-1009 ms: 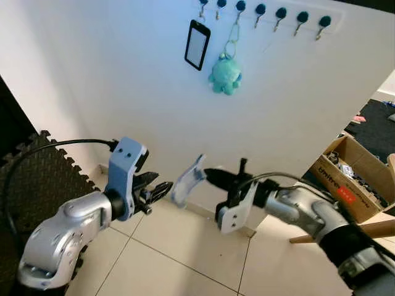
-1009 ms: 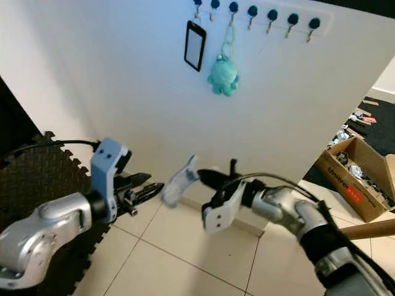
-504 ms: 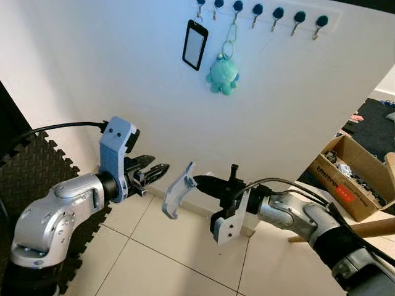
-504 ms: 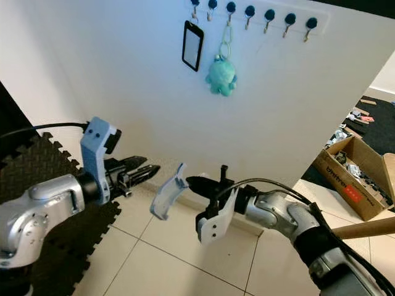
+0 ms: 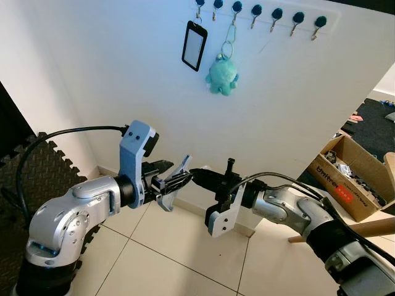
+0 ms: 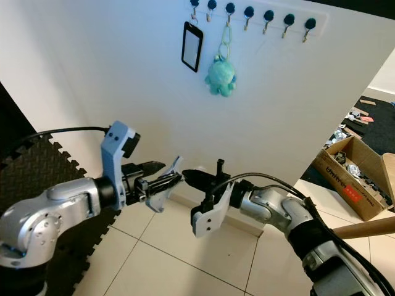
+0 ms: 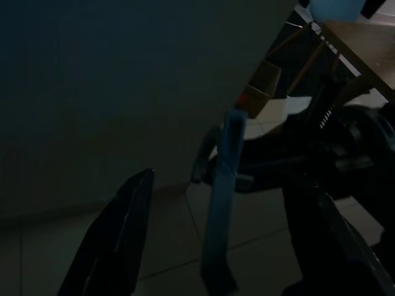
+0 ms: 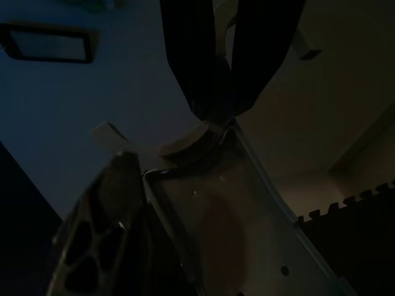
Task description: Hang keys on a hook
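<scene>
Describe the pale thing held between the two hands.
The piece is a pale grey-blue, flat, slightly curved strip that looks like plastic, with a hooked lower end. It hangs tilted in mid-air before the white wall, above the tiled floor. The right hand is shut on its upper end; the left hand's open fingers straddle its middle. Whether they touch it cannot be told.

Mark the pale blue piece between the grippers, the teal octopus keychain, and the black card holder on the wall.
pale blue piece [image 5: 174, 187]: left eye view, middle of its curved body.
teal octopus keychain [image 5: 221, 71]: left eye view, plush head.
black card holder [image 5: 194, 45]: left eye view, centre of its pale window.
</scene>
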Tool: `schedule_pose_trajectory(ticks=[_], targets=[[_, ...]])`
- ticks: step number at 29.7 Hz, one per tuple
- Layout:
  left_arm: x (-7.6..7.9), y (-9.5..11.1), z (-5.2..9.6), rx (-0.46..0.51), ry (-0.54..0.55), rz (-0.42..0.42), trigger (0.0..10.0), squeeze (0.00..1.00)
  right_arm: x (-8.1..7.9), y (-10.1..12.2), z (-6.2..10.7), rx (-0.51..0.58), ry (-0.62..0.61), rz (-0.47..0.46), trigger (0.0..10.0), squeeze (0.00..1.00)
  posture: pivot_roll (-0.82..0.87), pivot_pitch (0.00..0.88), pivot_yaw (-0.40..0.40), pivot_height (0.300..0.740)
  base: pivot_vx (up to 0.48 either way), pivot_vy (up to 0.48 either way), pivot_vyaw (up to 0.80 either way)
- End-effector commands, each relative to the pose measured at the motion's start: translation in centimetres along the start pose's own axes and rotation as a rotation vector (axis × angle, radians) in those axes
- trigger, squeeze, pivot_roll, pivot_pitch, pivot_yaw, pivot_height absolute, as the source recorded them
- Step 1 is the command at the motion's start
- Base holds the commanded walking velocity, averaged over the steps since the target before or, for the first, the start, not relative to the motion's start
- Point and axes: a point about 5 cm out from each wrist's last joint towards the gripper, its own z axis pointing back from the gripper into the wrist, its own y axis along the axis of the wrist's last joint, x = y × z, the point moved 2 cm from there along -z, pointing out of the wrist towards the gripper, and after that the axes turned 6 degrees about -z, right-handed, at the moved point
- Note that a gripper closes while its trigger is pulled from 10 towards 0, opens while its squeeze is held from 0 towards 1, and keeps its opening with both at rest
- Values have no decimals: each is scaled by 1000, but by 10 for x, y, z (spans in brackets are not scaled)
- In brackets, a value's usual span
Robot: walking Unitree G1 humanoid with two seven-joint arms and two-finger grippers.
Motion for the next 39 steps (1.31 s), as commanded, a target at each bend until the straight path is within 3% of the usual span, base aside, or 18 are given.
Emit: schedule_pose_trajectory(ticks=[1,8,9,12,13,14,15,17,18,19,21,22,31,32,33,35,36,39], targets=[[2,-2,-2,-4,-15,3,10000,35,-5,1,0,11,19,2,10000,0,185,235,-16,740,0,0,0],[3,-11,3,-65,-21,-18,10000,0,-3,0,0,6,13,7,10000,0,187,234,-12,740,0,0,0],[2,-14,4,-76,-18,-21,8980,0,-2,-1,0,5,12,9,10000,0,187,234,-12,740,0,0,0],[0,-20,9,-105,-14,-26,9451,0,0,-3,1,-1,8,19,10000,0,185,234,-10,740,0,0,0],[-1,-21,10,-111,-13,-27,9137,0,1,-4,2,-2,7,21,10000,0,185,234,-10,740,0,0,0],[-1,-22,10,-115,-12,-27,8314,0,1,-4,2,-3,7,23,10000,0,186,235,-12,740,0,0,0],[-1,-23,10,-117,-10,-27,6314,0,2,-4,2,-1,5,25,10000,0,187,235,-12,740,0,0,0],[-1,-23,10,-117,-10,-27,6314,0,3,-4,1,0,4,26,10000,0,187,235,-12,740,0,0,0],[-2,-22,9,-114,-3,-28,3922,0,3,-4,1,1,4,27,10000,0,187,235,-14,740,0,0,0],[-2,-22,9,-114,-3,-28,3922,0,3,-4,1,1,4,27,10000,0,187,235,-14,740,0,0,0],[-3,-21,8,-107,7,-25,941,0,3,-3,0,4,5,28,10000,0,187,235,-14,740,0,0,0],[-4,-20,8,-104,8,-24,0,0,3,-3,0,5,5,27,10000,0,185,236,-16,740,0,0,0],[-1,-15,7,-74,-7,-20,78,0,-1,0,-1,17,8,14,10000,0,185,234,-17,740,0,0,0],[0,-14,7,-68,-11,-20,2902,0,-2,1,-1,19,8,11,10000,0,183,229,-19,740,0,0,0],[2,-12,6,-52,-18,-16,10000,0,-4,2,-2,23,13,-7,10000,0,183,227,-20,740,0,0,0],[2,-12,5,-49,-19,-15,10000,0,-4,2,-2,24,16,-15,10000,0,183,227,-20,740,0,0,0],[2,-12,5,-46,-15,-13,10000,0,-4,2,-2,25,12,-22,10000,992,182,225,-21,740,0,0,0],[2,-12,4,-46,-8,-9,10000,0,-2,3,-3,27,2,-42,10000,1000,182,225,-21,740,0,0,0]])
